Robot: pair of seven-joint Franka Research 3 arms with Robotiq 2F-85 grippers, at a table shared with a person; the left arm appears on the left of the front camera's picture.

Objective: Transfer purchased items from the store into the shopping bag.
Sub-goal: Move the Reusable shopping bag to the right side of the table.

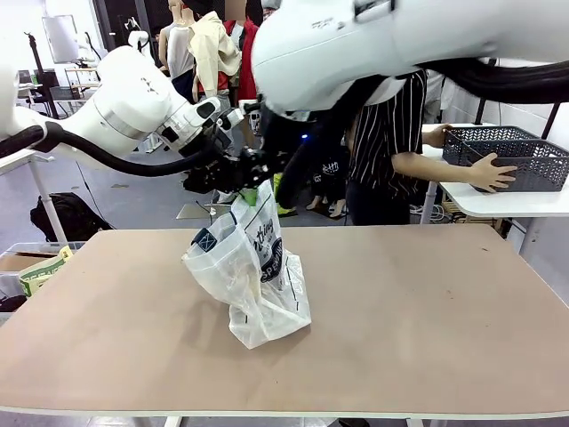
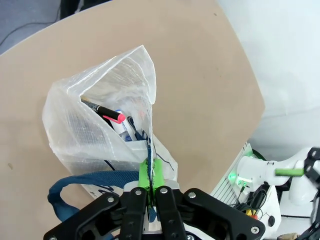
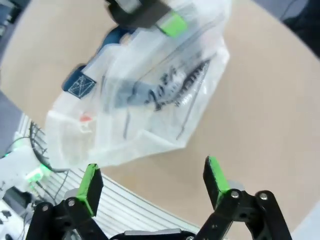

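From the front cam I've got the shopping bag (image 1: 253, 276) standing on the desk (image 1: 427, 311), its top edge hanging right under my left tool (image 1: 238, 173). The person has a hand (image 1: 491, 173) on the store (image 1: 507, 156), way off to the side on another desk.

Left wrist cam: left tool (image 2: 151, 172) pinched tight on the bag's rim by the blue handle (image 2: 82, 187), pen-like sticks (image 2: 107, 114) sitting inside just beyond the tips.

Right wrist cam: right tool (image 3: 152, 182) spread wide, holding nothing, the bag just ahead of it.

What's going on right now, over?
Left tool shut on shopping bag handle. Right tool open, empty. Pens already inside. Nothing blocking.
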